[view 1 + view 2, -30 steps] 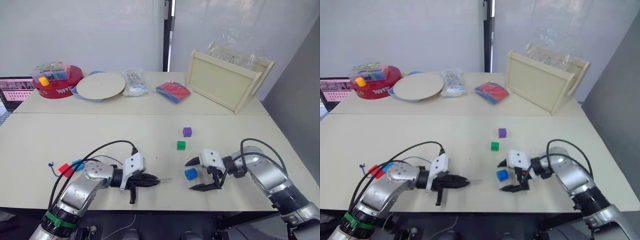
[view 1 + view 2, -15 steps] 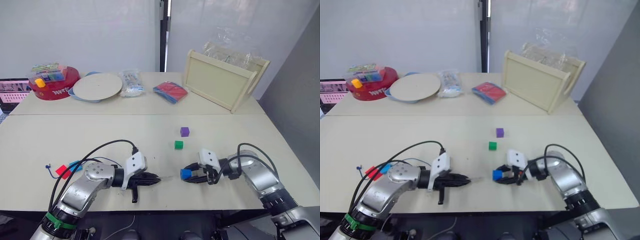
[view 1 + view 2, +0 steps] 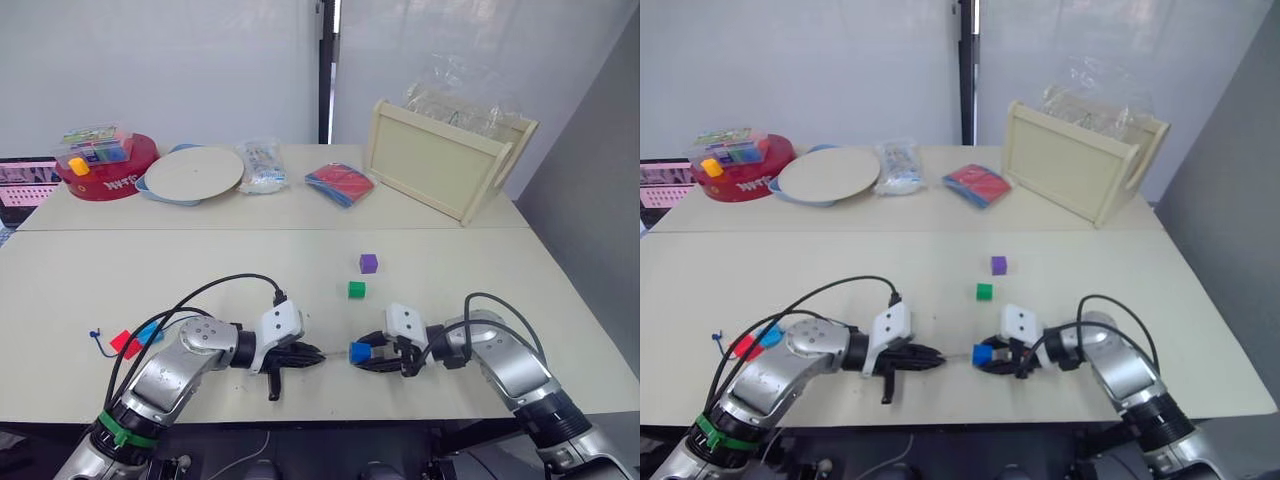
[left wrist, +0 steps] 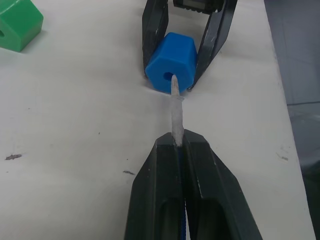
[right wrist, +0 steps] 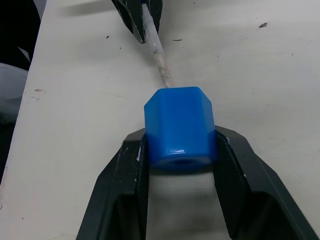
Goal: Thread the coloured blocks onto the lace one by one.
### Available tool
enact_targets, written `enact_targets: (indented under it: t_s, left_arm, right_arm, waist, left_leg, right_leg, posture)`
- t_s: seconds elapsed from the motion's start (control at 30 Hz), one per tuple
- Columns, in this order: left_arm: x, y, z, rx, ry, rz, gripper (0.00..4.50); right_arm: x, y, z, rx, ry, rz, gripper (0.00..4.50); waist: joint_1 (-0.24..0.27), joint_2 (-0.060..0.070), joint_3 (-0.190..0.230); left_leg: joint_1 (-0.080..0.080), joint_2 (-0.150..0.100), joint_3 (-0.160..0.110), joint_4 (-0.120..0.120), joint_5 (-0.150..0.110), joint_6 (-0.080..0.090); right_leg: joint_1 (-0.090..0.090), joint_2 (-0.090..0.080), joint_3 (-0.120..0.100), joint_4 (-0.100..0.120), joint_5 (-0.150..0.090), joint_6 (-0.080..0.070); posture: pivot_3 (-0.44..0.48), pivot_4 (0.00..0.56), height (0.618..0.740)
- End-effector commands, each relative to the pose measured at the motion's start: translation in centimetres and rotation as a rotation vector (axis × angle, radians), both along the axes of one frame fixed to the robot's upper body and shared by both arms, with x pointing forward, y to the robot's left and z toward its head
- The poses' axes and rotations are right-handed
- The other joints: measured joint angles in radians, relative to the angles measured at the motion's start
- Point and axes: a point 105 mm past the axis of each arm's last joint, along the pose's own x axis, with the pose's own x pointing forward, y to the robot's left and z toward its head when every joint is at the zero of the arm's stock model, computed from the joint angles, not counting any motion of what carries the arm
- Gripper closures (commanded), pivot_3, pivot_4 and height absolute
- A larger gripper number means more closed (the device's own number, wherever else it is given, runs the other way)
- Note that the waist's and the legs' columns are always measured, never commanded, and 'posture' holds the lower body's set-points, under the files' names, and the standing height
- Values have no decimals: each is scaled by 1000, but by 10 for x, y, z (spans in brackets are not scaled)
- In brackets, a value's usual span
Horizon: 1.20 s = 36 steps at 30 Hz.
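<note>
lace (image 4: 176, 107) tip, pinched in the left tool (image 4: 177, 145), met the blue block (image 4: 169, 70) clamped by the right tool (image 5: 179, 150); next likely needed a straight push through its hole.

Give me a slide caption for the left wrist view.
Left gripper aims the lace tip at the hole of a blue block pinched by the right gripper.

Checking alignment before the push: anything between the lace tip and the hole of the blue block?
Nothing visible. The left hand pinches the lace, whose pale tip is right at the hole of the blue block held in the right hand. The table between them is bare.
</note>
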Motion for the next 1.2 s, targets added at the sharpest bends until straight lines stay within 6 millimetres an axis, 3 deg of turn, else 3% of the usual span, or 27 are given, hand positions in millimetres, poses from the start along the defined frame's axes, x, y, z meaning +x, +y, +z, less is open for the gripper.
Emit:
enact_targets:
  t_s: [0.03, 0.53, 0.73, 1.0, 1.2]
  left_arm:
    - [2, -5, 6, -1, -34, -17, 4500]
    - [5, -20, 5, -2, -44, -72, 4500]
    - [1, -38, 6, -17, -43, -150, 4500]
    - [1, -77, 16, -81, -71, -251, 4500]
    - [5, -68, 11, -66, -44, -229, 4500]
  right_arm:
    - [-5, 6, 2, -8, -5, 26, 3224]
    - [-6, 13, 9, -8, -22, 21, 3224]
    - [-3, 21, 9, -7, -22, 14, 3224]
    - [-1, 47, 8, 19, -24, 21, 3224]
    - [-3, 48, 5, 12, -16, 17, 3224]
  waist:
    - [0, 0, 0]
    - [1, 0, 0]
    - [1, 0, 0]
    - [3, 0, 0]
    - [0, 0, 0]
  left_leg:
    - [0, 0, 0, 0, 0, 0]
    - [0, 0, 0, 0, 0, 0]
    - [0, 0, 0, 0, 0, 0]
    - [0, -1, 0, 0, 0, -1]
    - [6, -1, 0, 0, 0, 0]
  right_leg:
    - [0, 0, 0, 0, 0, 0]
    - [0, 0, 0, 0, 0, 0]
    - [0, 0, 0, 0, 0, 0]
    - [0, 0, 0, 0, 0, 0]
    - [6, 0, 0, 0, 0, 0]
  posture:
    - [0, 150, 740]
    - [0, 150, 740]
    - [0, 150, 740]
    - [0, 150, 740]
    - [0, 150, 740]
